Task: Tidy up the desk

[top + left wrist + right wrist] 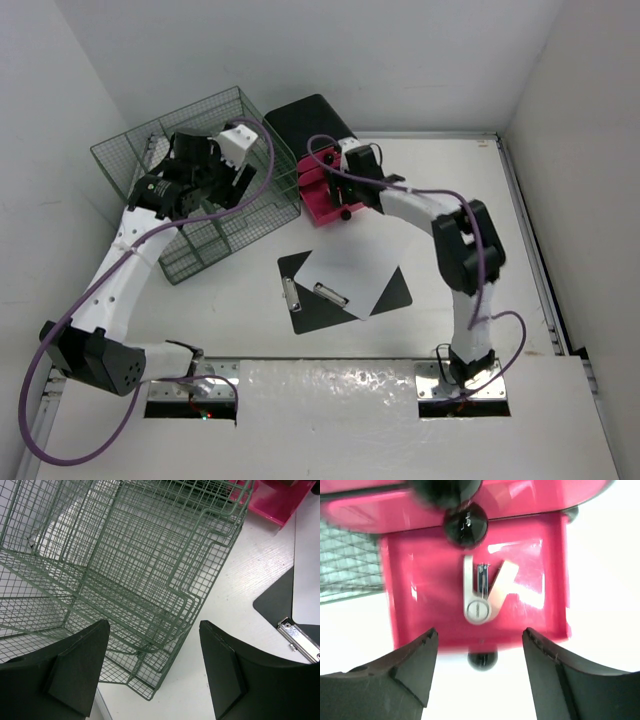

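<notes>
The white bench (480,200) spreads across the whole top view, with the two arm bases bolted at its 6 o'clock edge and pale walls on the other three sides.

At about 10 o'clock on it sits a green wire rack (200,230), set at an angle. The left tool (152,625) hangs above the rack's right half, released: its two dark fingers (75,670) stand wide apart with only mesh and bench showing between them.

Just beside the rack, at about 11 o'clock, stands a small black box (305,120) with pink drawers. One pink drawer (480,590) is pulled out toward the middle of the bench. The right tool (480,630) hovers over this drawer, also released, with its jaws spread and gripping nothing. In the right wrist view a small silver metal piece (477,605) lies on the drawer floor, and a round black knob (482,661) shows at the drawer's front edge, between the fingers but not touched by them.

Near the centre of the bench lies a black clipboard (395,292), its metal clip (290,295) at the 9 o'clock side. A white clipboard lies askew on it, overhanging the board toward 12 o'clock.
</notes>
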You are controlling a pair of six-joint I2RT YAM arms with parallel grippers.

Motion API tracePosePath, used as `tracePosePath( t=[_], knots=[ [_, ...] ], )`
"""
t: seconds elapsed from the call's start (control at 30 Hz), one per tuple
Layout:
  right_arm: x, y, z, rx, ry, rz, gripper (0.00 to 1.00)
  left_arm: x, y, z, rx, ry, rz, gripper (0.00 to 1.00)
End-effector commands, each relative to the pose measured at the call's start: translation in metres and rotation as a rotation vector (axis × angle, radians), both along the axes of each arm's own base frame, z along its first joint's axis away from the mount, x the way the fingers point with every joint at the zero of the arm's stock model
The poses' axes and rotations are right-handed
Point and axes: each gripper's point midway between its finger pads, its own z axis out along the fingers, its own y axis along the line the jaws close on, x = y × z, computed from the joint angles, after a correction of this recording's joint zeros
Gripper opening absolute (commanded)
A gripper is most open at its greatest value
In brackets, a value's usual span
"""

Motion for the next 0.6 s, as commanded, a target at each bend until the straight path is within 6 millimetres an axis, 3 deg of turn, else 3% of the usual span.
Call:
tracePosePath(
  t=[0.0,0.07,0.1,0.17,0.23,0.3,0.4,0.57],
  knots=[
    [-0.013,-0.007,0.069,0.106,-0.178,-0.019,0.66,-0.001,0.001,0.015,-0.009,-0.055,0.007,0.71],
    [-0.023,-0.009,0.074,0.145,-0.21,-0.03,0.63,0.0,0.0,0.016,-0.015,-0.058,-0.001,0.71],
    [-0.036,-0.017,0.059,0.139,-0.184,-0.037,0.62,0.0,-0.001,0.015,-0.016,-0.056,0.0,0.71],
    [-0.043,-0.018,0.065,0.17,-0.205,-0.039,0.56,0.002,-0.003,0.017,-0.023,-0.062,-0.006,0.71],
    [-0.053,-0.019,0.043,0.167,-0.164,-0.03,0.48,0.002,-0.003,0.018,-0.027,-0.064,-0.009,0.71],
    [-0.056,-0.019,0.022,0.16,-0.109,-0.038,0.34,0.003,-0.004,0.019,-0.03,-0.067,-0.01,0.71],
    [-0.057,-0.015,0.009,0.189,-0.074,-0.057,0.25,0.001,-0.003,0.02,-0.028,-0.067,-0.007,0.71],
    [-0.054,-0.011,-0.008,0.247,-0.067,-0.107,0.17,-0.003,0.001,0.018,-0.013,-0.057,0.002,0.71]
  ],
)
